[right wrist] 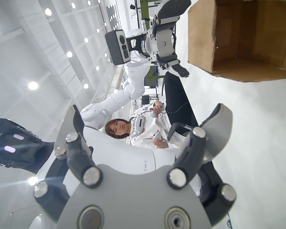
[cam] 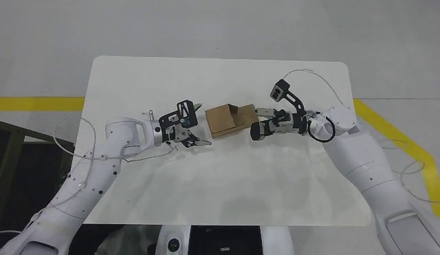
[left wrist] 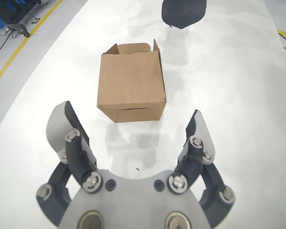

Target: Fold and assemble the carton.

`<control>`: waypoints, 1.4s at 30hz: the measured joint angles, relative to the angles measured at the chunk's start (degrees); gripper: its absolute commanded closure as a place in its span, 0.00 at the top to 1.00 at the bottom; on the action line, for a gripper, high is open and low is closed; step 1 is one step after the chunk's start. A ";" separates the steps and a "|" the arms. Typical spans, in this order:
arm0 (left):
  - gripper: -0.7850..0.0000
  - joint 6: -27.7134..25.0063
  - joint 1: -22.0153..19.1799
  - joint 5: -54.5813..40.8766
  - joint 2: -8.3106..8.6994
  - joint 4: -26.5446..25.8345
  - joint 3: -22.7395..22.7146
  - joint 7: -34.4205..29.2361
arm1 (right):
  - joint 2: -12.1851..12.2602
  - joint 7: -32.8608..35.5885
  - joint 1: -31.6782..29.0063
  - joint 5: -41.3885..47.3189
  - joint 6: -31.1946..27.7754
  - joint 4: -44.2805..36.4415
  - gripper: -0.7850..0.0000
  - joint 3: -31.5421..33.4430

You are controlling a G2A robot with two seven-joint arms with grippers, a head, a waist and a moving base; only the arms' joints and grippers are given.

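Right now the carton [cam: 225, 119] lies on its side on the table [cam: 275, 186], open mouth toward the right gripper [cam: 258, 122], bare cardboard inside. That gripper and the left gripper [cam: 203, 125] stand spread, holding nothing

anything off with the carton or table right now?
Carton lies on its side, flaps at its open end still unfolded and uneven. One corner of the closed end looks slightly nicked. Small dark speck on the table. Nothing spilled.
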 measured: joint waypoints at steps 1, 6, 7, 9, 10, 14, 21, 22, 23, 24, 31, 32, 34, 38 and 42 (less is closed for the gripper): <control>1.00 0.41 -0.49 -0.02 -0.31 0.48 0.77 0.11 | -0.06 -0.67 0.05 -0.73 0.32 0.06 1.00 -0.05; 1.00 2.84 -2.59 -1.17 -1.61 3.39 3.22 0.15 | -0.53 -3.09 0.32 -2.30 0.85 0.47 1.00 -0.42; 1.00 3.21 -3.06 -1.94 -1.88 4.20 3.52 0.00 | -0.66 -3.86 0.46 -2.83 0.74 0.60 1.00 -0.50; 1.00 3.47 -3.71 -3.04 -2.22 5.26 3.82 -0.29 | -0.94 -4.42 0.59 -2.76 0.56 0.65 1.00 -0.66; 1.00 3.45 -4.08 -3.50 -2.39 5.81 3.98 -0.48 | -1.17 -4.60 0.81 -2.72 0.50 0.67 1.00 -0.88; 1.00 2.90 -4.88 -3.97 -2.78 7.12 4.30 -0.64 | -2.02 -5.17 1.96 -3.38 -0.03 1.80 1.00 -1.92; 1.00 1.66 -5.62 -5.19 -3.12 9.08 3.86 -0.95 | -3.31 -5.10 3.12 -2.96 -1.02 3.85 1.00 -2.90; 1.00 1.59 -5.68 -5.34 -3.14 9.27 3.69 -0.96 | -3.49 -4.78 3.00 -2.45 -1.12 4.04 1.00 -2.96; 1.00 1.59 -5.73 -5.42 -3.16 9.39 3.53 -0.96 | -3.63 -4.45 2.85 -1.88 -1.23 4.11 1.00 -2.96; 1.00 1.60 -5.77 -5.47 -3.17 9.50 3.38 -0.98 | -3.76 -4.05 2.66 -1.18 -1.36 4.17 1.00 -2.92; 1.00 1.45 -5.93 -5.68 -3.16 10.19 1.97 -1.20 | -4.00 -3.70 1.77 -1.34 -1.61 4.06 1.00 -2.12; 1.00 1.37 -5.92 -5.69 -3.15 10.21 1.84 -1.22 | -4.00 -3.80 1.58 -1.51 -1.53 3.89 1.00 -2.03; 1.00 1.04 -5.79 -5.77 -3.16 10.11 1.65 -1.32 | -4.07 -4.17 1.09 -1.80 -1.48 3.70 1.00 -1.94; 1.00 -0.61 -5.64 -5.17 -3.25 9.79 2.10 -2.08 | -4.56 -5.09 0.43 -1.51 -2.18 3.64 1.00 -2.16; 1.00 -0.54 -6.18 -5.04 -3.68 10.17 2.90 -2.08 | -5.13 -6.20 0.32 -1.68 -2.96 4.42 1.00 -2.52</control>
